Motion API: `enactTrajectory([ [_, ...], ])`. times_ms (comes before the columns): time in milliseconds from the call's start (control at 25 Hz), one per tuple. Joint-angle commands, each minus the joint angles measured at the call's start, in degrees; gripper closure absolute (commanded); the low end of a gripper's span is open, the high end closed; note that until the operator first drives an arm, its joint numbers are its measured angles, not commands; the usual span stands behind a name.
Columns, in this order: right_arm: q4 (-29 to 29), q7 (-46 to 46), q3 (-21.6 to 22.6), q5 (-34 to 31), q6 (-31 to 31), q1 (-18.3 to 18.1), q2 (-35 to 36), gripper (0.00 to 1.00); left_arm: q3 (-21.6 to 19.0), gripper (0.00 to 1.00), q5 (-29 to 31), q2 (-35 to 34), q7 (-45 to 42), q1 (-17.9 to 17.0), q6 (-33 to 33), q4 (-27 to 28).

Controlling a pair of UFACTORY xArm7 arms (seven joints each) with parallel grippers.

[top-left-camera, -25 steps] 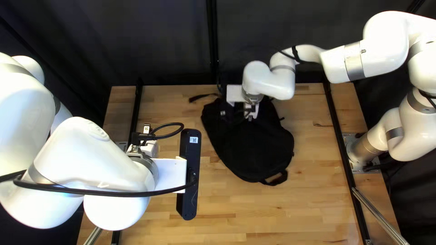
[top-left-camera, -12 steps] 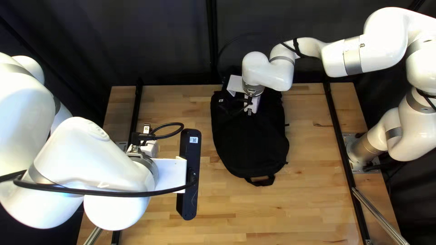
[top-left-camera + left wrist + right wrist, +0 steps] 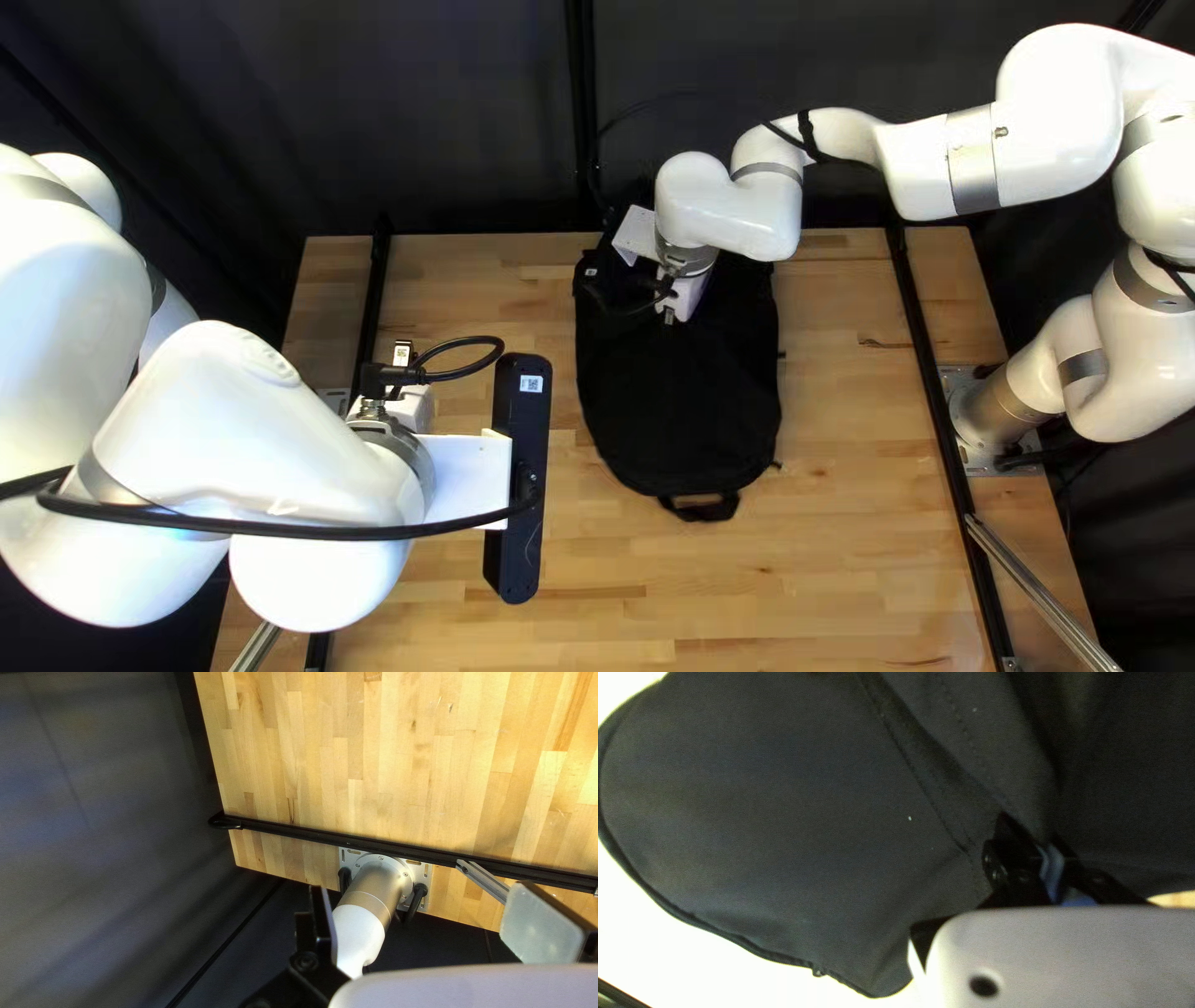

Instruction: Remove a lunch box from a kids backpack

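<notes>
- Left arm (image 3: 268, 429): stands to the left of the backpack (image 3: 679, 405), apart from it. Contributes nothing to the removal at this point.
- Left hand (image 3: 423, 890): spread wide, with nothing between its fingers. Judged available to steady the backpack or take the load.
- Backpack: black, lying on the tabletop (image 3: 871, 585). No open mouth is visible; whether the closure is undone cannot be told.
- Lunch box: not visible in any view. Presumed inside the backpack; its exact position cannot be confirmed.
- Right hand (image 3: 1030, 830): over the far part of the backpack, fingers drawn close together and pinching its black cloth at a fold. A hold on the lunch box is not shown.
- Carry loop (image 3: 703, 510): at the near end of the backpack, with no hand on it.
- Right arm (image 3: 921, 168): reaches in from the right of the backpack, across its far end.
- Done, as judged: contact with the backpack and a grip on its cloth.
- Outstanding, as judged: exposing the opening, reaching the lunch box, drawing it clear and setting it down beside the backpack. Progress is rated early; removal is not yet demonstrated.
</notes>
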Motion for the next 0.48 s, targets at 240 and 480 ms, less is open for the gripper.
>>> enactTrajectory([
  [240, -8.34, 30.44, 0.74, -8.12, -1.36, 3.41, -7.84, 1.0, 0.0, 0.0, 0.0, 0.0, 0.0, 0.0, 0.0, 0.0],
  [480, -12.04, 44.23, 2.77, -11.99, -2.22, 5.39, -10.22, 1.0, 0.0, 0.0, 0.0, 0.0, 0.0, 0.0, 0.0, 0.0],
])
